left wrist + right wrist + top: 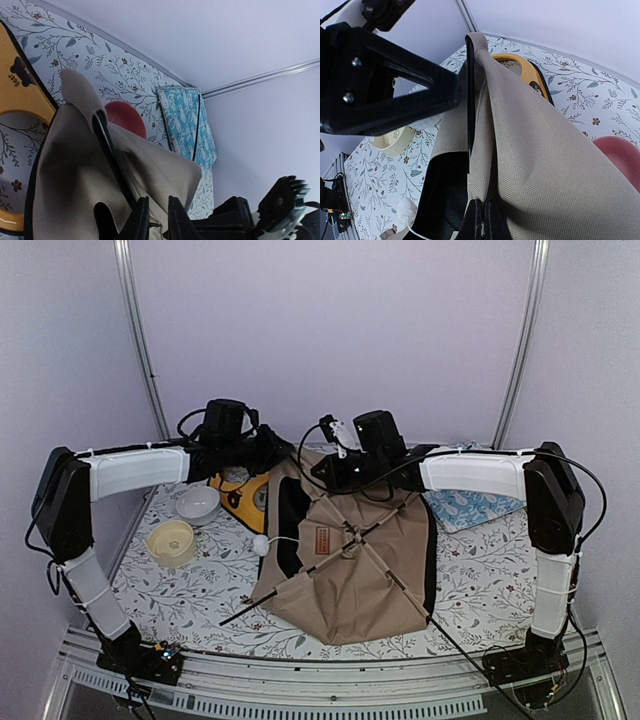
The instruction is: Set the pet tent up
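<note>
The tan canvas pet tent (350, 560) with thin black poles sags mid-table, its far edge held up, presumably so the frame can spread. The right gripper (483, 207) is clamped on that canvas. The left gripper (158, 202) straddles the black-trimmed hem, and I cannot tell whether it grips.

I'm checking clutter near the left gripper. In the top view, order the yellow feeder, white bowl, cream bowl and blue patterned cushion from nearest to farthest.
1. Yellow double-bowl feeder, right beside the left gripper.
2. White round bowl, left of the feeder.
3. Cream round bowl, further front-left.
4. Blue patterned cushion, far right side.
</note>
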Tool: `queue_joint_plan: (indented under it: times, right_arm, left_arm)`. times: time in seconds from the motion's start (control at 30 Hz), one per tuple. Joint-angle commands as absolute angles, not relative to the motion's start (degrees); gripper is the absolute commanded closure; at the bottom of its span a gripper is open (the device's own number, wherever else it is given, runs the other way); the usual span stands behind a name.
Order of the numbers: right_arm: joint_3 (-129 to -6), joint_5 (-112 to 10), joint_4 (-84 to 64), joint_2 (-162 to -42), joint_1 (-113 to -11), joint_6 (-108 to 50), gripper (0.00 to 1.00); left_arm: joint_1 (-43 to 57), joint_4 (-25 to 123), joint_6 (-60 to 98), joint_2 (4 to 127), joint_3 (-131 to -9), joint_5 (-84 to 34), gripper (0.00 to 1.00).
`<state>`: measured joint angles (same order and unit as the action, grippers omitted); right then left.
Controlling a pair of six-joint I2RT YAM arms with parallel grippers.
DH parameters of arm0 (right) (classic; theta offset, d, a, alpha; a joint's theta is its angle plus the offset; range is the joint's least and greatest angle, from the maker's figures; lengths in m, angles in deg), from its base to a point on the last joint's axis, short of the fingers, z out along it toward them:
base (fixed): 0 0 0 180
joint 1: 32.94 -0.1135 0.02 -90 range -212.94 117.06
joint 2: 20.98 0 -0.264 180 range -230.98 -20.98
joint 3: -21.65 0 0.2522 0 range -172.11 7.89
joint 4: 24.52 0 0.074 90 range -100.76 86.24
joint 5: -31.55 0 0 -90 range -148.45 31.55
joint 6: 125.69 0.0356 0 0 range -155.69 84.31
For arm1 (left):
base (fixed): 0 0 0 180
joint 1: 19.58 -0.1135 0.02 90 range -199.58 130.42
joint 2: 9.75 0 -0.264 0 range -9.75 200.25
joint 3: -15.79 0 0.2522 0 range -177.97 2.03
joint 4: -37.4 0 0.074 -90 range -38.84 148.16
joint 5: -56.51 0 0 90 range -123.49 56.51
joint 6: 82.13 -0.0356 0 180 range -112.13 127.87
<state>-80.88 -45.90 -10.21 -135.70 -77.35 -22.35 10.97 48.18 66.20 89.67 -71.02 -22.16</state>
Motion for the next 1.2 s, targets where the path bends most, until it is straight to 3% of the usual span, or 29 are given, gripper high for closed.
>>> queue_joint_plan:
  times: [0.0,0.97,1.03,1.1,1.17]
  right_arm:
    - [-82.3,-46.0,-9.8,-135.7,-77.5,-22.3,1.0]
    - [-82.3,-45.2,-9.9,-135.4,-77.4,-22.3,1.0]
    - [-82.5,-45.1,-9.8,-135.6,-77.5,-22.4,1.0]
    - [-82.5,-45.1,-9.7,-135.6,-77.4,-22.4,1.0]
    - [-82.7,-45.0,-9.7,-135.6,-77.4,-22.4,1.0]
  left_arm:
    - [12.3,51.7,68.0,91.4,-72.9,-26.6,0.87]
    - [13.6,45.5,71.0,95.1,-70.8,-25.1,0.82]
    - [13.5,45.2,71.4,95.4,-70.7,-24.9,0.87]
    - [13.0,45.2,71.5,95.5,-70.6,-25.3,0.98]
    - [11.6,45.1,71.1,95.4,-70.5,-25.6,1.0]
